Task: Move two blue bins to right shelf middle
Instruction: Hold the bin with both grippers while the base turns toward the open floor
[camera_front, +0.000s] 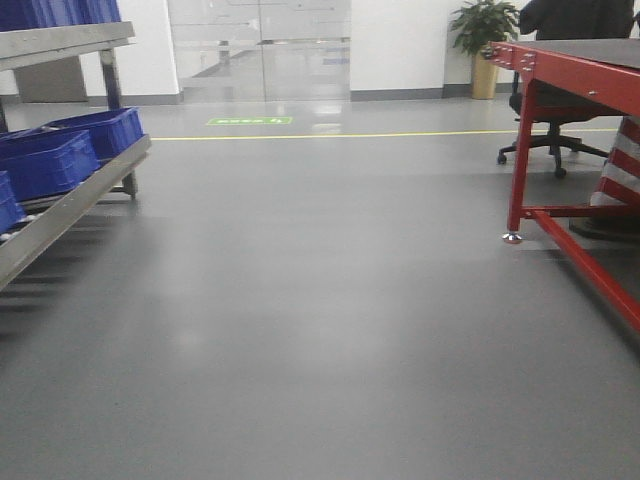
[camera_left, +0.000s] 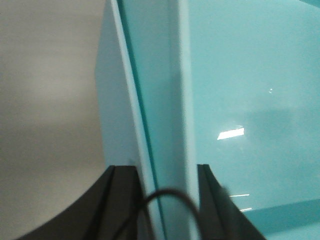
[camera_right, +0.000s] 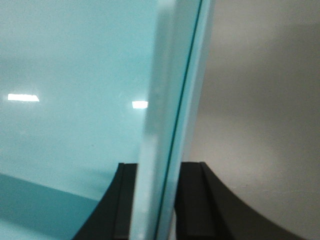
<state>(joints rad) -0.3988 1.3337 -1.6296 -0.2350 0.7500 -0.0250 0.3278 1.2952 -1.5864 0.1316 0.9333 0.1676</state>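
Several royal-blue crates (camera_front: 50, 160) are sitting on a shelf (camera_front: 80, 200) at the front view's left, a red bench (camera_front: 575, 78) standing opposite. Left-wrist view: left fingers (camera_left: 122, 200) are clamping a wall of the blue bins (camera_left: 240, 100). Right-wrist view: right fingers (camera_right: 192, 200) are clamping another wall.

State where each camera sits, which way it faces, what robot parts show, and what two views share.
Exterior front: low on the robot, facing forward over grey floor toward glass doors, royal-blue crates left, red table right; no robot part shows.
Left wrist: on the left arm, looking along the left gripper, closed on a pale blue bin wall.
Right wrist: mirrored; right gripper clamps a pale blue wall.
Shared: both wrist views show bin wall between gripper fingers.
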